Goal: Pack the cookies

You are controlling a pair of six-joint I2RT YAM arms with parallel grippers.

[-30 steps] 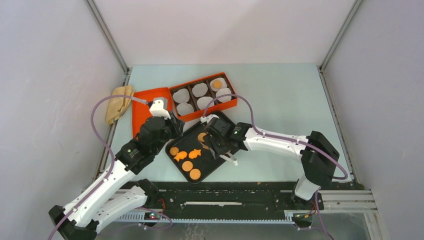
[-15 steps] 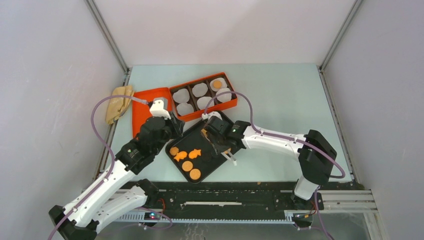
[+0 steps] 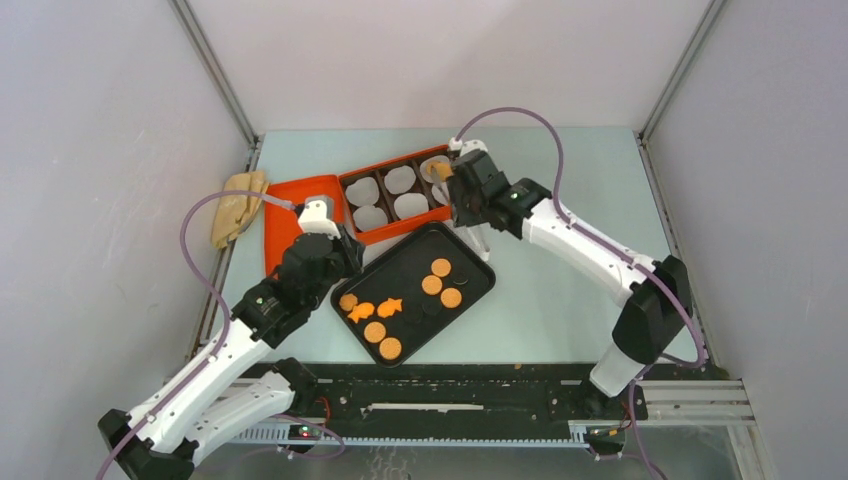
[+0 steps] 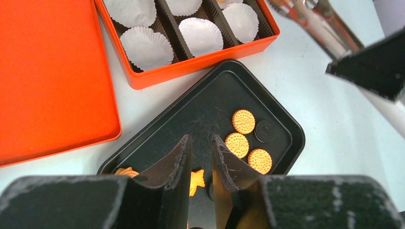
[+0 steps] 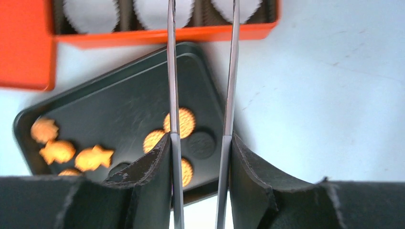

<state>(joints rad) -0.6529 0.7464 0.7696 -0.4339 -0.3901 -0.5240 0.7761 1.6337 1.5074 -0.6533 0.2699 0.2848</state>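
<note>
Orange and divided into compartments, a shallow rectangular box (image 3: 415, 224) lined with white fluted paper cups (image 3: 400, 180) lies on the pale surface just behind a black rectangular tray (image 3: 400, 268) in the top view. The right pincer (image 3: 455, 190) hangs over the box's right end, clamped on slim steel tongs (image 3: 480, 243). A round orange cookie (image 3: 438, 171) shows just beside it at the far-right cup, but I cannot tell whether it lies in the cup or sits between the tong tips. The step looks like delivery into the box. If a cookie is held, the next move calls for lowering the tips into a cup and easing the squeeze. The other small flat cookies (image 3: 440, 267), round orange, dark round and fish-shaped, lie on the tray, well apart from that pincer on its near-left side. In the left wrist view the left pincer (image 4: 200, 140) hovers over the tray, its fingers a narrow gap apart with nothing between them, and a fish-shaped cookie (image 4: 196, 179) lies directly below the gap. The right wrist view shows both tong blades pressed between the fingers, their tips running out of frame past the box's front wall.
</note>
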